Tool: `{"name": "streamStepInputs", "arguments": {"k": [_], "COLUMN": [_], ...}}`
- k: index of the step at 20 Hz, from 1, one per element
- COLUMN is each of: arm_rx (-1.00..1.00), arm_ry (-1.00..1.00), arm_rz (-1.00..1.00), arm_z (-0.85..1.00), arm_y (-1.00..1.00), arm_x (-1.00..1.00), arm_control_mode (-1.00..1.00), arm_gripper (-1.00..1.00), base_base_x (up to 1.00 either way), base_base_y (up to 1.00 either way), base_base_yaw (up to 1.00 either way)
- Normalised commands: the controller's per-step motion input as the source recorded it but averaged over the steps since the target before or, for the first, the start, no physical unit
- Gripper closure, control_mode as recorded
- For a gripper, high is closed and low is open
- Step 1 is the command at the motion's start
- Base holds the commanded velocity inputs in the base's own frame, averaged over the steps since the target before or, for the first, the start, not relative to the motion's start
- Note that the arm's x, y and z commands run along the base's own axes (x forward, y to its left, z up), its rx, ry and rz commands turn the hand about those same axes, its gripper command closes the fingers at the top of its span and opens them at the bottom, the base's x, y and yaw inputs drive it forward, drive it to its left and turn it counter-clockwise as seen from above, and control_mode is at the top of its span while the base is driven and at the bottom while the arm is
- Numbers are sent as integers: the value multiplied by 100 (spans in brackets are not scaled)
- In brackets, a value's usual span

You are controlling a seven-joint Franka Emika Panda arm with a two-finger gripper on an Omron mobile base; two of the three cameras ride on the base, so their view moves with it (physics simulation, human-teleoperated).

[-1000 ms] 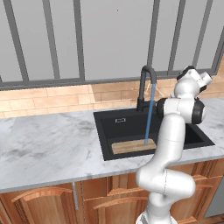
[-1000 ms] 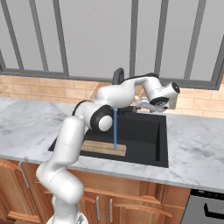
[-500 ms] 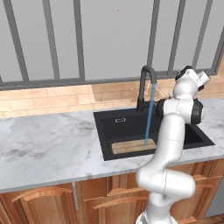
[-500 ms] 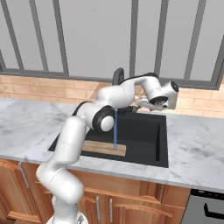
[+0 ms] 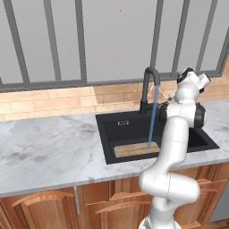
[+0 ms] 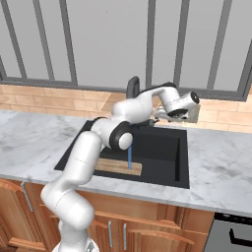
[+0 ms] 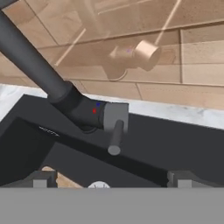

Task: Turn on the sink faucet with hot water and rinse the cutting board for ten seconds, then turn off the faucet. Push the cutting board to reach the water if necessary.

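faucet (image 5: 150, 89): black gooseneck at the sink's (image 5: 117, 138) back rim, lever (image 7: 116, 136) pointing out between and just ahead of the fingertips (image 7: 40, 180), untouched. water (image 5: 152, 118): blue stream landing on the board's right end. board (image 5: 136, 149): flat on the basin floor, front side. gripper (image 7: 109, 181): fingers spread, holding nothing.

A black faucet (image 5: 150, 89) stands behind a black sink (image 5: 129, 129) set in a marble surface (image 5: 49, 147). A thin blue stream of water (image 5: 153, 118) falls from the spout onto a tan cutting board (image 5: 134, 149) lying in the basin's front. The white arm (image 5: 176, 147) rises at right.
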Motion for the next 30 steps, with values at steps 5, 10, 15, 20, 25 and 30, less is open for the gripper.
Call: {"name": "streamStepInputs", "arguments": {"k": [5,10,15,20,25,30], "arm_rx": [3,2,2,0,0,0], "arm_ry": [-1,0,0,0,0,0], "arm_rz": [0,0,0,0,0,0], "arm_z": [-5,-1,-2,-15,-21,-1], "arm_y": [-16,-20,-13,0,0,0], "arm_x": [20,10,7,0,1,11], "arm_control_mode": [-100,-100,-100,-100,-100,-100], "arm_gripper": [-100,-100,-100,-100,-100,-100], "base_base_x": [0,0,0,0,0,0], "base_base_y": [0,0,0,0,0,0], "base_base_yaw": [0,0,0,0,0,0]}}
